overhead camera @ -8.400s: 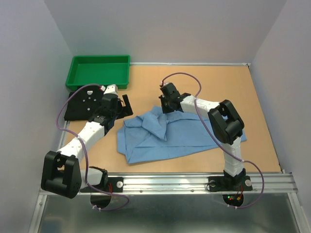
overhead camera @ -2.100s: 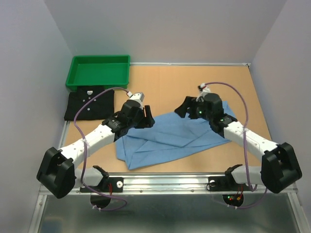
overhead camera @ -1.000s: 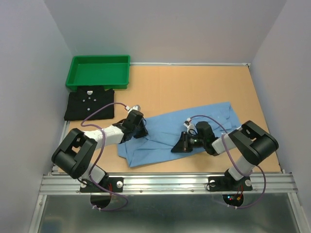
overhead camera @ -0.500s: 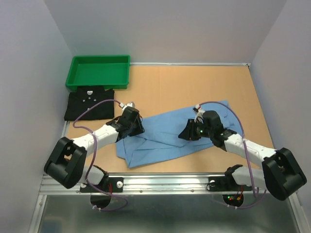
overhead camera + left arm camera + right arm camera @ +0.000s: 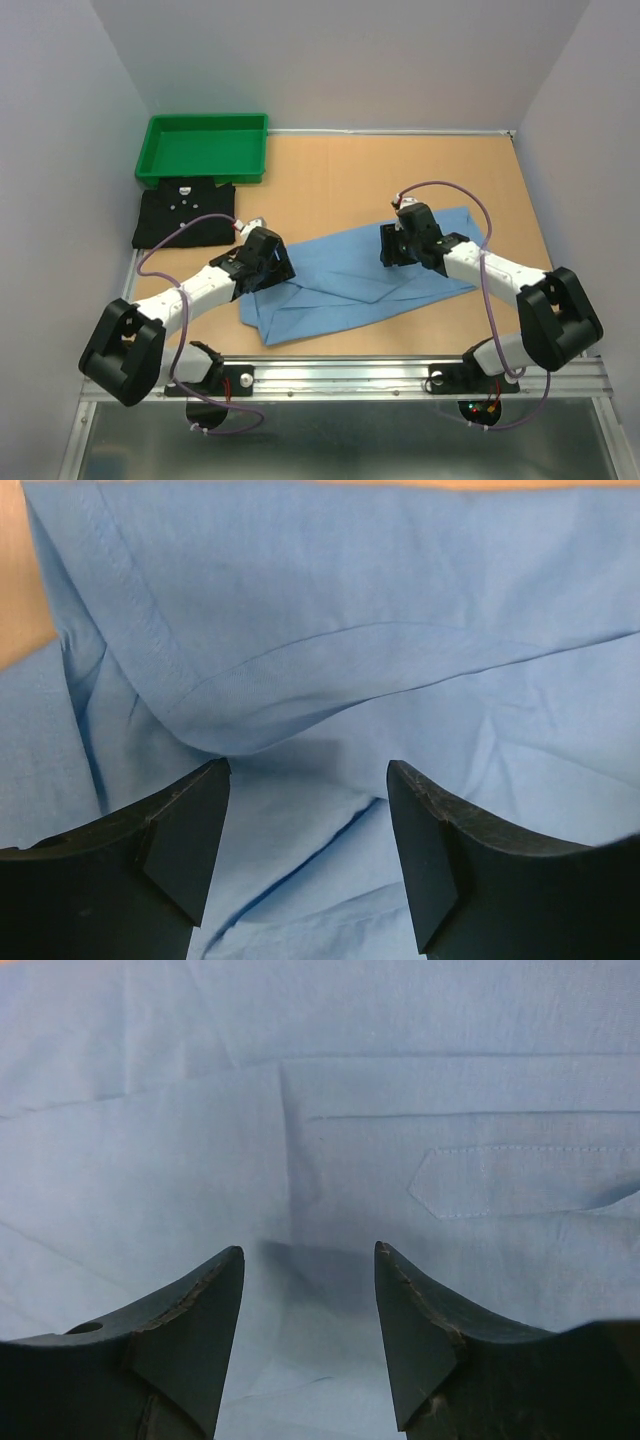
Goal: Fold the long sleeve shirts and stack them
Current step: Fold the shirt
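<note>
Blue shirt (image 5: 365,285) lies flat in the middle of the surface (image 5: 340,190), a little toward the near edge. It makes a long slanted shape, from the near left up to the far right, with some layers folded over each other and a few creases. Black shirt (image 5: 185,215) is folded to a neat rectangle at the far left, well apart from the blue one. Its far edge is just beside the green tray (image 5: 205,145), which stands in the far left corner.

Left hand (image 5: 305,770) hangs low over the left part of the blue shirt, near a raised fold and a stitched seam. It is released: the two fingers (image 5: 185,820) stand spread apart and only cloth lying below shows in the gap. Right hand (image 5: 308,1250) hangs low over the right part of the same shirt, above a stitched pointed strip. It is released too, its fingers (image 5: 420,1310) are apart and grasp nothing. From above, both arms stretch inward over the surface, one on each side of the blue shirt.
</note>
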Action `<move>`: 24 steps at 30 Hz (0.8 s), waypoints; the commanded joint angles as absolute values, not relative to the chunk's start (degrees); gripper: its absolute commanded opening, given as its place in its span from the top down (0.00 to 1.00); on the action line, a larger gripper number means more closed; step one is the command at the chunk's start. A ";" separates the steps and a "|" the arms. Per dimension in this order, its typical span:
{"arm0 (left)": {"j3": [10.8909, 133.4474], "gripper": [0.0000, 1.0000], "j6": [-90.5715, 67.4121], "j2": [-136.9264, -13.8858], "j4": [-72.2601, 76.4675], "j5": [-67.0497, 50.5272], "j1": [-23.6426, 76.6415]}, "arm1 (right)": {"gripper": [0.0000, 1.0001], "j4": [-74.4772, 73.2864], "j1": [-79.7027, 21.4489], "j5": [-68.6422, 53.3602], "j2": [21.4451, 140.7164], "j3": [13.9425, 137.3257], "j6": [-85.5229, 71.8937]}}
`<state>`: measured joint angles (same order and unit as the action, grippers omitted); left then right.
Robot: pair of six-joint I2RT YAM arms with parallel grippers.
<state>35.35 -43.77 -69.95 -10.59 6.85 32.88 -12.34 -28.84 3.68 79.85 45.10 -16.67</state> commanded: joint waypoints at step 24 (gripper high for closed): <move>86.89 0.29 -22.60 -121.97 -10.10 11.42 29.88 | 0.38 -21.63 -46.03 -12.92 87.53 41.30 -36.03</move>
